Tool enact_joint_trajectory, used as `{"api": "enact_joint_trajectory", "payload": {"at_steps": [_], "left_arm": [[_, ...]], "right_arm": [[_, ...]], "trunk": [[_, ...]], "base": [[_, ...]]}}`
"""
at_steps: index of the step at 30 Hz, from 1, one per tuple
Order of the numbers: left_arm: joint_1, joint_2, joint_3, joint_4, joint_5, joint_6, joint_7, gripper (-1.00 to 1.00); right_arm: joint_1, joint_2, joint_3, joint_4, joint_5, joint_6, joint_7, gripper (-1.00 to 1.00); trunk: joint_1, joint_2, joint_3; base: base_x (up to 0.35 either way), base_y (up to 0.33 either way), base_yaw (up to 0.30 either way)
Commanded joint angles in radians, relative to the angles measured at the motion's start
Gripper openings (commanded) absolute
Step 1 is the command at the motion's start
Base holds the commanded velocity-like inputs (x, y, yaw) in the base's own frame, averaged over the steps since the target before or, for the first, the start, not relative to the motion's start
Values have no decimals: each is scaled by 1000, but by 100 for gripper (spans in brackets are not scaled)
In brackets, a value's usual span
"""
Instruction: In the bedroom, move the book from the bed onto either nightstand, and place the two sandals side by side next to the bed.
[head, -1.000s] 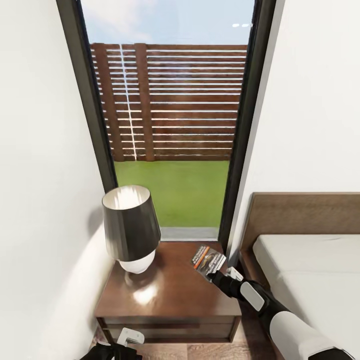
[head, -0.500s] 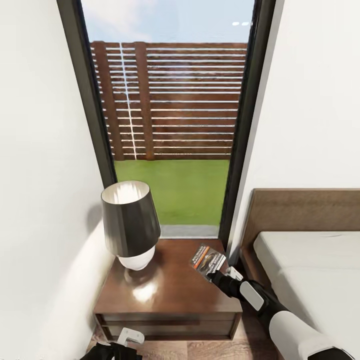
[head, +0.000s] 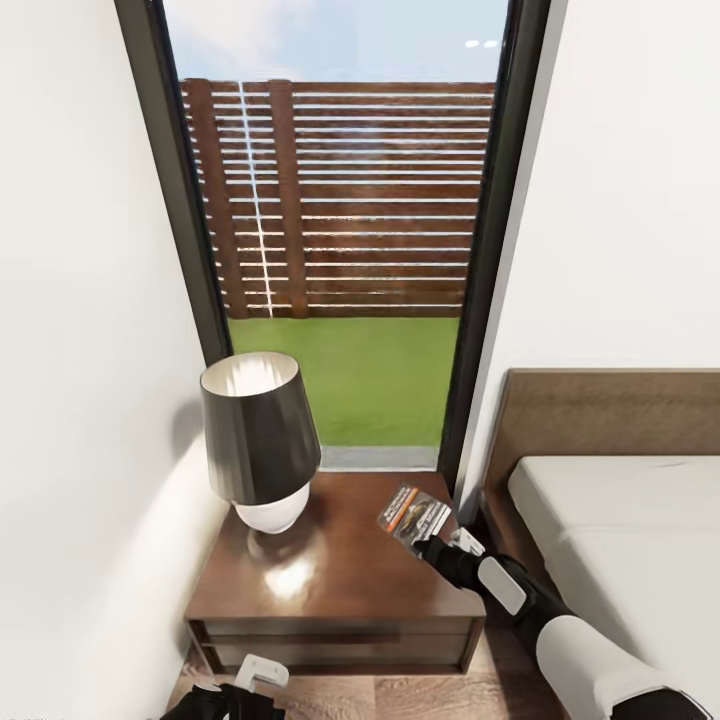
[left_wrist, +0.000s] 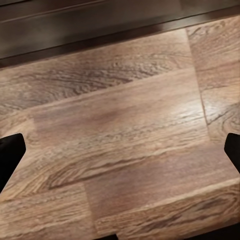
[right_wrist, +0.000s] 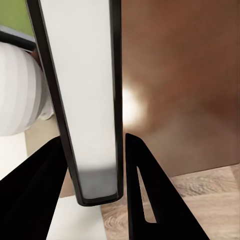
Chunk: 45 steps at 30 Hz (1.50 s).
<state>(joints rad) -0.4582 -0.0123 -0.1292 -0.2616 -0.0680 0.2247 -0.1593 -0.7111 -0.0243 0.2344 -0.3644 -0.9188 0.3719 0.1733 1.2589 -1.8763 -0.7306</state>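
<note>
The right gripper (head: 432, 541) holds the small dark paperback book with the orange band (head: 411, 516) above the right rear part of the glossy dark brown wooden nightstand (head: 340, 590), its 2 fingers clamped on the book's covers, either side of the white page edge (clear in the right wrist view (right_wrist: 90, 100)). The book is tilted, its lower end near the worktop but seemingly not yet resting on it. To place it well, I would lower the wrist until the cover lies flat, keep well clear of the black-shaded lamp with the white base (head: 260, 440) on the left, and part the fingers only once the book is supported. The left gripper (head: 250, 680) hangs low in front of the nightstand over the brown wood-plank floor (left_wrist: 120, 135), its fingers apart and holding nothing. The white-mattressed bed (head: 620, 540) lies just right.
</note>
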Motion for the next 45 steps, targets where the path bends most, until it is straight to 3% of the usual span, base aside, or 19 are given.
{"api": "enact_joint_trajectory", "payload": {"at_steps": [1,12,20,40,45], "left_arm": [[0,0,0,-2,-7,4,-3,100],[0,0,0,-1,-7,1,-3,100],[0,0,0,-1,-7,0,-3,100],[0,0,0,-2,-7,-3,-3,100],[0,0,0,-2,-7,-4,-3,100]], "right_arm": [[-1,0,3,-1,-3,3,2,-100],[-7,1,3,0,-3,3,1,-100],[-9,1,3,1,-3,4,0,-100],[-10,11,3,-2,-3,59,0,-100],[-10,13,3,-2,-3,62,0,-100]], "trunk": [[4,-8,-4],[46,-85,-39],[46,-85,-39],[123,-225,-101],[123,-225,-101]], "base": [[0,0,0],[0,0,0],[0,0,0],[0,0,0],[0,0,0]]}}
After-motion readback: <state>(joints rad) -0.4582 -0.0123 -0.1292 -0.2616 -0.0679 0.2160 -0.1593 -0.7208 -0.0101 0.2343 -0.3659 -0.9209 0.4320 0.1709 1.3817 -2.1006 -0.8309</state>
